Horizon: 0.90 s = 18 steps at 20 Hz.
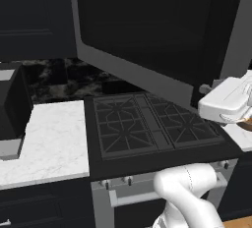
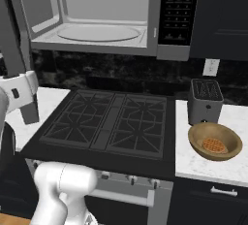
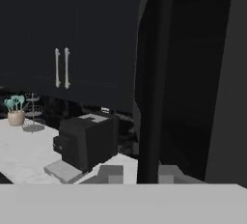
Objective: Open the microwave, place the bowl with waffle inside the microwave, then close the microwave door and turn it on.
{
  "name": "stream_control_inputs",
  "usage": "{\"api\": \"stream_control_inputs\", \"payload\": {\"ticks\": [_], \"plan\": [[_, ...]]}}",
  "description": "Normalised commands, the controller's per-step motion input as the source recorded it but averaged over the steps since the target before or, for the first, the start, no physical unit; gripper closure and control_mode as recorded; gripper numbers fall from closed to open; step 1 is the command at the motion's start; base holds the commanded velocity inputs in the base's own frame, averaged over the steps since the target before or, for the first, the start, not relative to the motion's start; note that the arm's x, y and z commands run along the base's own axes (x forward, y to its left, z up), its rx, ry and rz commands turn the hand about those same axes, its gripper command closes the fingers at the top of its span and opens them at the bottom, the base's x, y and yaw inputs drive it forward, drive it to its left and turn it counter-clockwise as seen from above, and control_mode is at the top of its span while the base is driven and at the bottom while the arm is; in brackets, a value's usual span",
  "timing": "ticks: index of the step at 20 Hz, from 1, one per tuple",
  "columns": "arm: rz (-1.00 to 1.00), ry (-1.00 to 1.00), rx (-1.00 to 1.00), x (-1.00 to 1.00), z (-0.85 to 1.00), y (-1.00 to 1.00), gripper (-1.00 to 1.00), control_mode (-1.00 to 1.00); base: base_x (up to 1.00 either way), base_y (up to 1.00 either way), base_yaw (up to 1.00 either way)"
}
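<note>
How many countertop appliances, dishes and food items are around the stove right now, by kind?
Countertop appliances: 2, the grey slotted toaster and the small black boxy appliance.
Dishes: 1, the round tan wooden bowl on the white counter right of the stove.
Food: 1, the round orange-brown waffle inside that bowl.
Total: 4.

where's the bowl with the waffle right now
In the right base view the bowl sits on the white counter right of the stove, just in front of the grey toaster, waffle inside.
</note>
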Motion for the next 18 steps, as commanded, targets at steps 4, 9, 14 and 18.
{"api": "stream_control_inputs", "payload": {"ticks": [4, 9, 14, 18], "plan": [[0.19, 0.09, -0.23, -1.0, 0.01, 0.94, 1.0, -1.0, 0.0, 0.0, 0.0], [0.07, -0.11, -0.02, -1.0, 0.01, -0.33, 1.0, -1.0, 0.0, 0.0, 0.0], [0.01, -0.13, 0.05, -1.0, 0.01, -0.76, 1.0, -1.0, 0.0, 0.0, 0.0], [0.0, -0.02, 0.0, -1.0, 0.03, -0.07, -1.0, -1.0, 0.0, 0.0, 0.0]]}}
